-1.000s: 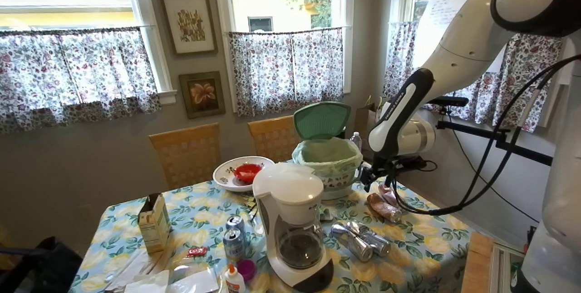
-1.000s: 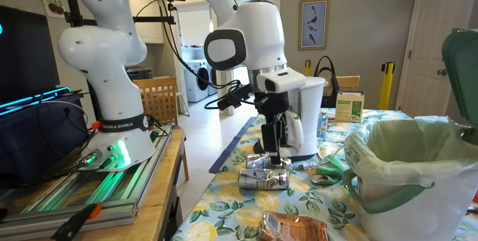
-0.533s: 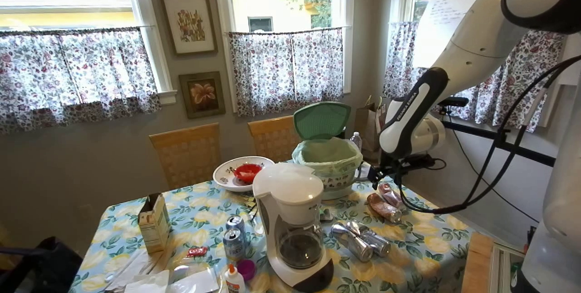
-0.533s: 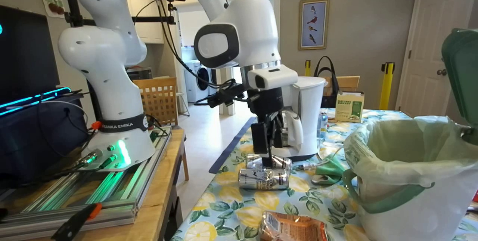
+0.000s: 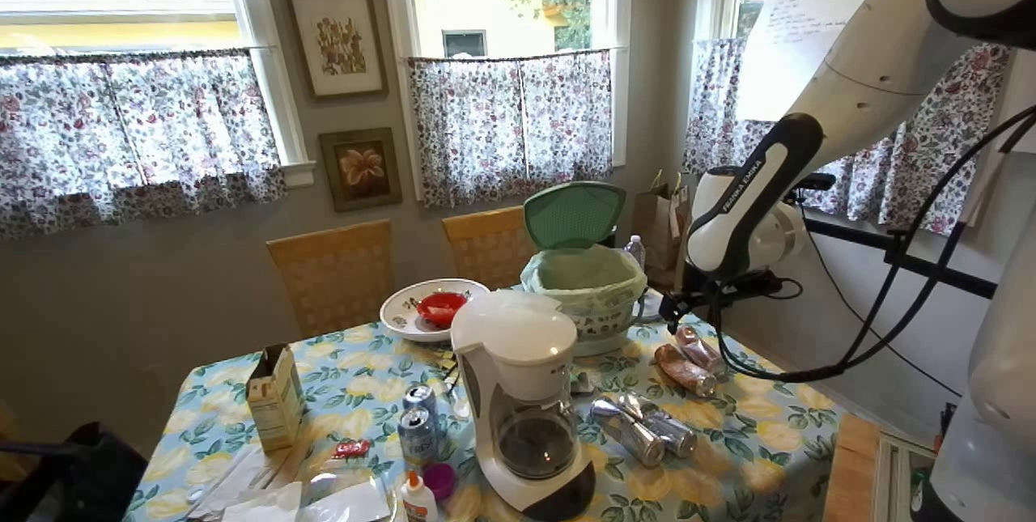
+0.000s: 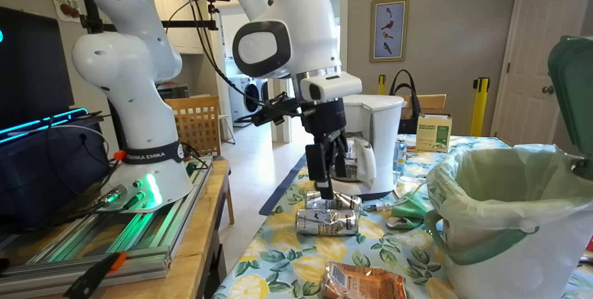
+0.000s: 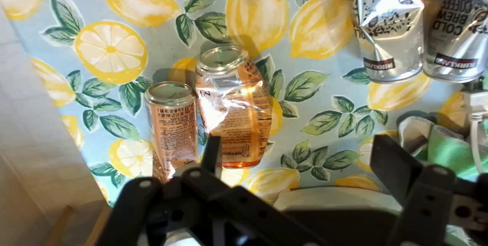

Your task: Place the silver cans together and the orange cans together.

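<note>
Two orange cans lie side by side on the flowered tablecloth: one, dented (image 5: pixel 684 370) (image 7: pixel 234 112), and one nearer the table edge (image 5: pixel 700 350) (image 7: pixel 171 131). In an exterior view only one orange can (image 6: pixel 363 283) shows, cut by the frame's bottom. Two crushed silver cans lie side by side: one (image 5: pixel 627 429) (image 6: pixel 333 200) (image 7: pixel 455 24) and its neighbour (image 5: pixel 660 425) (image 6: pixel 327 221) (image 7: pixel 390 24). The pairs lie apart, with cloth between them. My gripper (image 5: pixel 672 320) (image 6: pixel 332 185) (image 7: pixel 295 150) is open and empty, above the table. One finger overlaps the dented orange can in the wrist view.
A lined bin (image 5: pixel 583 295) (image 6: pixel 505 225) with its green lid up stands near the orange cans. A white coffee maker (image 5: pixel 518 344) (image 6: pixel 380 146) stands beside the silver cans. Two blue cans (image 5: pixel 417 429), a carton (image 5: pixel 273 401) and a glue bottle (image 5: pixel 417 498) stand beyond it.
My arm has drawn back toward its base, and in the last half second the gripper has risen slightly. The gripper stays empty. The silver and orange cans have not moved.
</note>
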